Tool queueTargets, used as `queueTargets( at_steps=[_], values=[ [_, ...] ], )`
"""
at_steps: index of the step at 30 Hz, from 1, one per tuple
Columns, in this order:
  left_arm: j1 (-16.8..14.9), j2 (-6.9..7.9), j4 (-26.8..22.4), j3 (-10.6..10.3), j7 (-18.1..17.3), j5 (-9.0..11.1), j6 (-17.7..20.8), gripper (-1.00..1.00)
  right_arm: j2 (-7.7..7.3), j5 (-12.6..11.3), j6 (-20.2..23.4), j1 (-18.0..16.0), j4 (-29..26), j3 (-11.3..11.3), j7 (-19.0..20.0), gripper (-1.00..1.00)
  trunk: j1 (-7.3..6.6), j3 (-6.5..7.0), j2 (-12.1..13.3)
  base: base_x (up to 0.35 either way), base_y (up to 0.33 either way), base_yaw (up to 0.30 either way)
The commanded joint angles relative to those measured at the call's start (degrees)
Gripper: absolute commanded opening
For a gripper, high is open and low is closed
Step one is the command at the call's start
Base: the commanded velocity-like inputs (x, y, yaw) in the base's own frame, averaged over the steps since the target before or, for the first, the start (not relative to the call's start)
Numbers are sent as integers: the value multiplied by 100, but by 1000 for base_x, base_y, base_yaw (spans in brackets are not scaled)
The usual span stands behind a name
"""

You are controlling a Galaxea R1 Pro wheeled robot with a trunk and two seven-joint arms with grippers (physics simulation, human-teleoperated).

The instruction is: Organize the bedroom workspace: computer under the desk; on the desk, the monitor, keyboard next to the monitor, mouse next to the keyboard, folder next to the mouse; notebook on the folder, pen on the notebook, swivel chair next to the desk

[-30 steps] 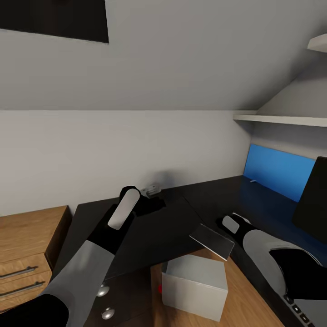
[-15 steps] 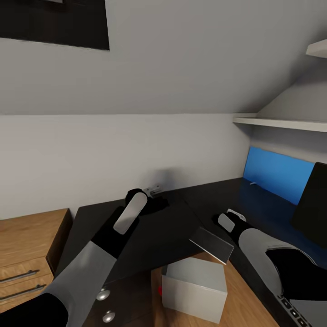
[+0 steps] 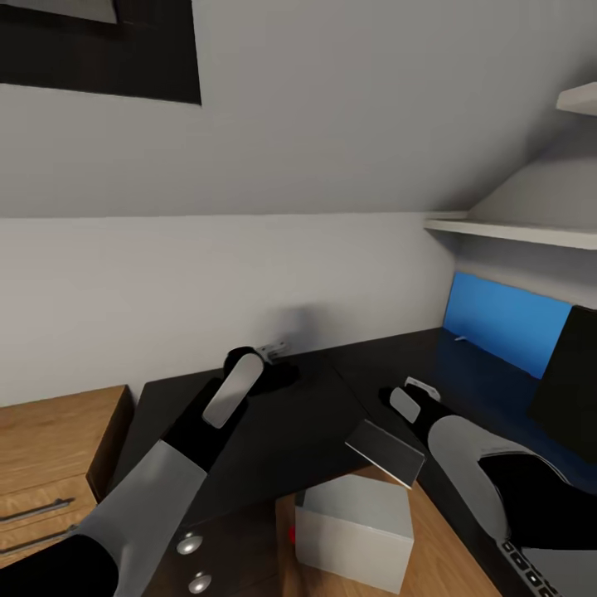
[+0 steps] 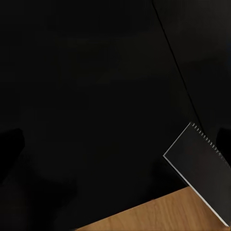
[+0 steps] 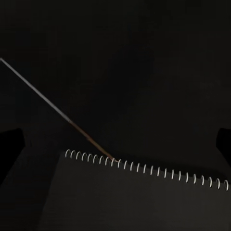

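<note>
Head view: both arms reach over black bench [image 3: 274,431]. Notebook [image 3: 385,452] lies at bench's inner corner, overhanging computer [image 3: 355,531] on floor below. Monitor [image 3: 572,373] at right. Jaws' opening on either arm: cannot tell.

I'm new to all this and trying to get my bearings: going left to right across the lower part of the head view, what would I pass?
Wooden drawer unit → left gripper → notebook → right gripper → monitor.
</note>
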Motion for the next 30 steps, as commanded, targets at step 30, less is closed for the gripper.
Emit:
queueTargets(
  at_steps=[30],
  values=[
    [-6, 44, 492, -8, 7, 70, -24, 100, 638, 1495, -1197, 467, -296, 67, -995, 100, -659, 532, 1200, 0, 0, 0]
  ],
)
